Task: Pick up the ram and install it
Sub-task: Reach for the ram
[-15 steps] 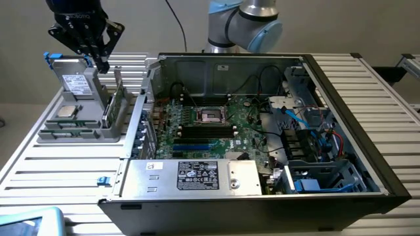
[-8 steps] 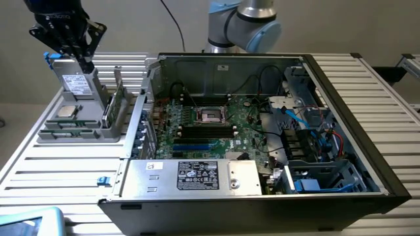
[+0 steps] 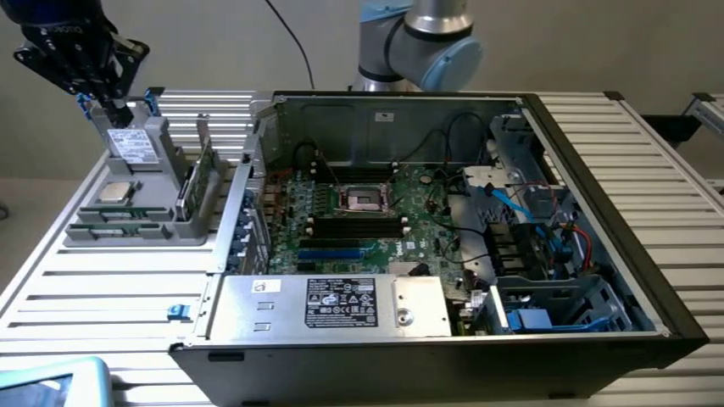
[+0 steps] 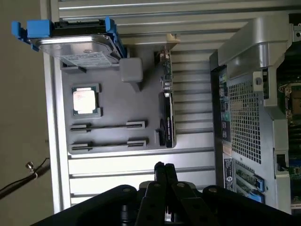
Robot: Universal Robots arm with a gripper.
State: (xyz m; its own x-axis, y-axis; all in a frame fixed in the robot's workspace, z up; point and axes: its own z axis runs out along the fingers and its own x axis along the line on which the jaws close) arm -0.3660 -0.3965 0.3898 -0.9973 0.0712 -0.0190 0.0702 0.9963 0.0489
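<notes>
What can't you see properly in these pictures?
Ram: the wrist view sees it edge-on, and in the exterior view it is too small to show chips or sticker.
Slots: exterior view, too small to tell whether the clips are open.
Case: wrist view, cut off by the picture's edge.
Pale blue thing: exterior view, cut off at the corner.

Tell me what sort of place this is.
Probably a robotics lab bench for computer assembly: an open computer case with its motherboard exposed sits on a slatted metal table, beside a grey tray holding the ram and a drive, with a robot arm rising beyond it.
</notes>
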